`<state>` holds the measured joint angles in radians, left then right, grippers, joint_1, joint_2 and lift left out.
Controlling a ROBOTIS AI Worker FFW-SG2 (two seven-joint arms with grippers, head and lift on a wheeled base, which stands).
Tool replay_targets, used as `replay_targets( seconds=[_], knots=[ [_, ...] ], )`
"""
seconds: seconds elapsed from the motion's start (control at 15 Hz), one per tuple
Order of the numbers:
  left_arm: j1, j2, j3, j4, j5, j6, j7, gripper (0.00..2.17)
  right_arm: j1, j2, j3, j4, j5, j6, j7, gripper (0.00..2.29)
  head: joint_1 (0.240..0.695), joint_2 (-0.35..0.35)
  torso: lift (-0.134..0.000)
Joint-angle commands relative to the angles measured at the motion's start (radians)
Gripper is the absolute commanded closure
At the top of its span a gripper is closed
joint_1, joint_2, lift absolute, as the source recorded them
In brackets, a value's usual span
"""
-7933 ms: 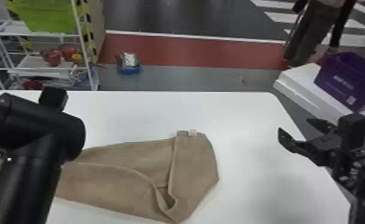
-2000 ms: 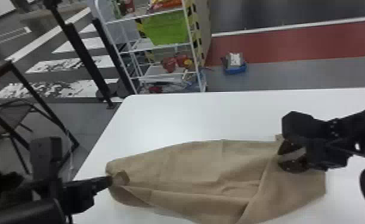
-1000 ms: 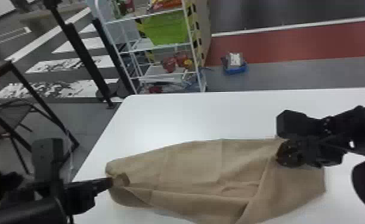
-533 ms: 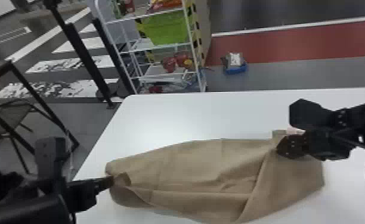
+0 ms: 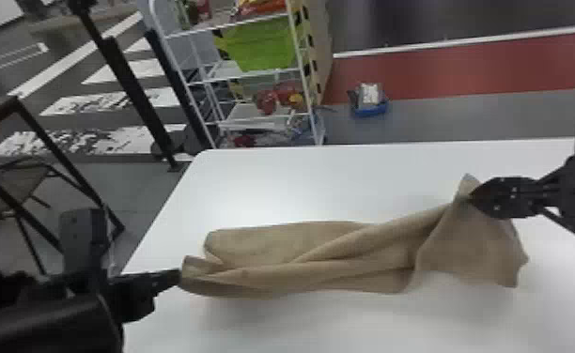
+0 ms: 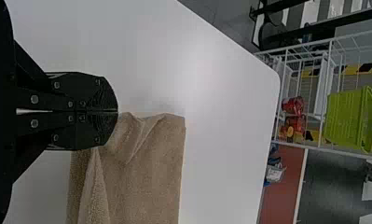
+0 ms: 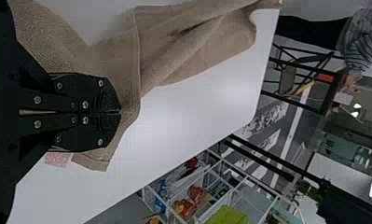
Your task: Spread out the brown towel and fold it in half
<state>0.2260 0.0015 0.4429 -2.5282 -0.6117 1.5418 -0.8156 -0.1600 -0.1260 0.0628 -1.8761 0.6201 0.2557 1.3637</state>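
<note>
Black fingers (image 5: 502,199) clamped: left gripper (image 5: 179,277) and right gripper (image 5: 472,196) pinched a rumpled brown cloth towel (image 5: 310,277) over the white bench (image 5: 263,188)! Right wrist view caught a pink tag (image 7: 58,159); beyond stood a white wire rack (image 5: 244,112).

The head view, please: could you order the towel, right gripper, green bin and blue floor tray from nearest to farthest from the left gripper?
1. Towel, held at its left end by the left gripper.
2. Right gripper, at the towel's right part.
3. Green bin and blue tray, both beyond the table's far edge; the bin is nearer.
</note>
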Motion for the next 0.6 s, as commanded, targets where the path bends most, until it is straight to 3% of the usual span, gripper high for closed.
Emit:
replay_targets(
  seconds=[0.0,0.07,0.13,0.2,0.27,0.33,0.4,0.53],
  knots=[
    [-0.005,-0.004,-0.006,0.002,-0.003,0.001,0.000,1.97,0.016,-0.003,0.012,0.018,0.056,-0.072,0.003,1.38,0.695,0.350,-0.134],
    [-0.005,-0.004,-0.006,0.003,-0.006,0.001,0.000,1.97,0.005,-0.011,0.009,0.018,0.070,-0.054,0.003,1.38,0.695,0.350,-0.134],
    [-0.007,-0.004,-0.006,0.003,-0.010,0.001,-0.004,1.97,0.008,-0.027,0.052,0.018,0.176,-0.051,0.003,1.38,0.695,0.350,-0.134],
    [-0.007,-0.004,-0.006,0.005,-0.010,0.001,-0.002,1.97,0.031,-0.034,0.077,0.020,0.227,-0.091,0.003,1.37,0.695,0.350,-0.134],
    [-0.010,-0.004,-0.007,0.009,-0.010,0.001,-0.002,1.97,0.048,-0.035,0.083,0.020,0.242,-0.094,0.003,1.02,0.695,0.350,-0.134],
    [-0.011,-0.004,-0.010,0.009,-0.010,0.001,-0.002,1.97,0.057,-0.037,0.081,0.018,0.242,-0.097,0.003,0.42,0.695,0.350,-0.134],
    [-0.013,-0.004,-0.012,0.011,-0.010,0.001,-0.002,1.97,0.051,-0.037,0.072,0.018,0.227,-0.094,0.003,0.02,0.695,0.350,-0.134],
    [-0.013,-0.004,-0.015,0.011,-0.011,0.001,-0.002,1.97,0.024,-0.032,0.028,0.021,0.139,-0.075,0.003,0.00,0.695,0.350,-0.134]
  ],
)
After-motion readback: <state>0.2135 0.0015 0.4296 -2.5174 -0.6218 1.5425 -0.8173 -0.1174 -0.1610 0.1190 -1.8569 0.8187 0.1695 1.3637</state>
